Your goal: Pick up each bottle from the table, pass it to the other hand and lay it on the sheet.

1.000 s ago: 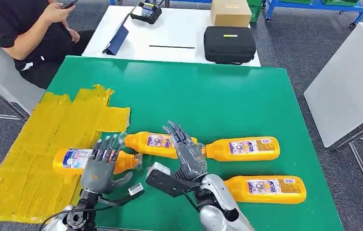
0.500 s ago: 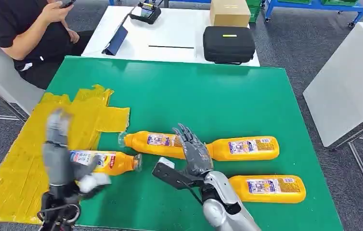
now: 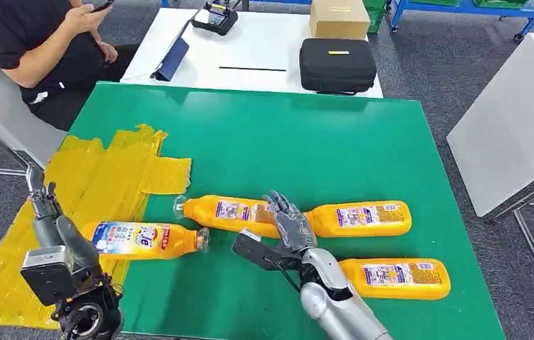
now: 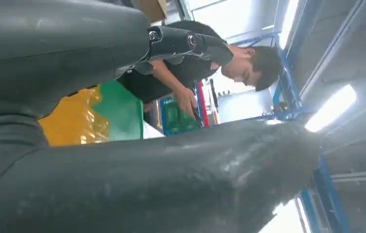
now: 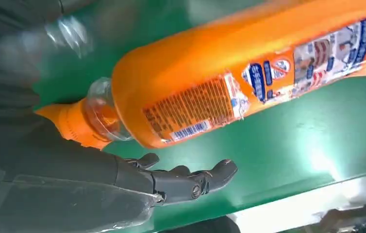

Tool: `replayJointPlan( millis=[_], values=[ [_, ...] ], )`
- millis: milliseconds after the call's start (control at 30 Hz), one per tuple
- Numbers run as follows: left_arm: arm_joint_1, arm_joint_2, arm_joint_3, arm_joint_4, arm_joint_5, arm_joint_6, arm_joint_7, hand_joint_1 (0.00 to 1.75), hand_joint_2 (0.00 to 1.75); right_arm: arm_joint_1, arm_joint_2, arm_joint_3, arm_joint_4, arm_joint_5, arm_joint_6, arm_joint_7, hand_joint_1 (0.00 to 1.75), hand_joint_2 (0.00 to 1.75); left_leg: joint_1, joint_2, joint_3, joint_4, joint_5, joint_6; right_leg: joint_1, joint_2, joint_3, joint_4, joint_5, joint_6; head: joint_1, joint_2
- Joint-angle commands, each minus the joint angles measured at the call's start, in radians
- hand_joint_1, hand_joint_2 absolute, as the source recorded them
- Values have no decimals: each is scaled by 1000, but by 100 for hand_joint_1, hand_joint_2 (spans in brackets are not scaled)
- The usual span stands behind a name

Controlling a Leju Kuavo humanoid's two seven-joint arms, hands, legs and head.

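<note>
The green counter (image 3: 363,149) is taken as the landmark. On its near left part lies the yellow sheet (image 3: 73,191), made of taped strips, one in number. Four orange bottles are counted, all lying on their sides on the near half of the counter. The first bottle (image 3: 144,240) lies partly on the sheet's right edge, its neck reaching out over the green. The second bottle (image 3: 225,211) lies just beyond it, near the counter's middle. The third bottle (image 3: 363,219) lies to the right of the second, neck toward it. The fourth bottle (image 3: 399,278) lies nearest the counter's front edge, on the right.

Since a second ago the left hand (image 3: 55,227) has been drawn off the first bottle, which it then covered, and has been lifted to the counter's near left corner, above the sheet. Its fingers are apart and nothing is held. The first bottle has been left in nearly the same place, so one laying is judged done or nearly so, and three bottles are judged left to be passed.

The right hand (image 3: 291,225) has been moved slightly rightward and hovers over the gap between the second and third bottles. Its fingers (image 5: 205,178) are spread and nothing is grasped; the third bottle's neck is seen close by in the right wrist view.

One person (image 3: 30,49) is seated beyond the counter's far left corner.
</note>
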Motion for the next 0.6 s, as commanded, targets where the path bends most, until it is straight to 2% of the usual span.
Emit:
replayJointPlan(
  millis=[33, 233, 400, 600],
  values=[
    [-65, 23, -51, 40, 40, -41, 7, 0, 0, -100, 17, -2, 162, 2, -21, 9, 0, 175, 0, 0, 3, -1, -1, -1, 0, -1, 3, 0, -1, -1, 0, 0],
    [-92, 21, -51, 63, 57, -53, 1, 0, 0, -131, 26, 5, 190, 14, -14, 18, 0, 175, 0, 0, 2, -1, 0, -1, 0, -1, 2, 0, 0, -1, 0, 0],
    [-136, 11, -66, 89, 79, -81, 5, 0, 0, -216, 57, 47, 320, 66, 0, 55, 0, 175, 0, 2, 3, 0, -1, -1, 0, 0, 2, 1, -1, -1, 0, 0],
    [-160, 11, -84, 116, 97, -88, -3, 0, 0, -246, 72, 65, 397, 72, 14, 53, 0, 175, 0, 0, 4, -1, 0, -1, 0, -1, 3, 0, -1, -1, 0, 0]
  ],
)
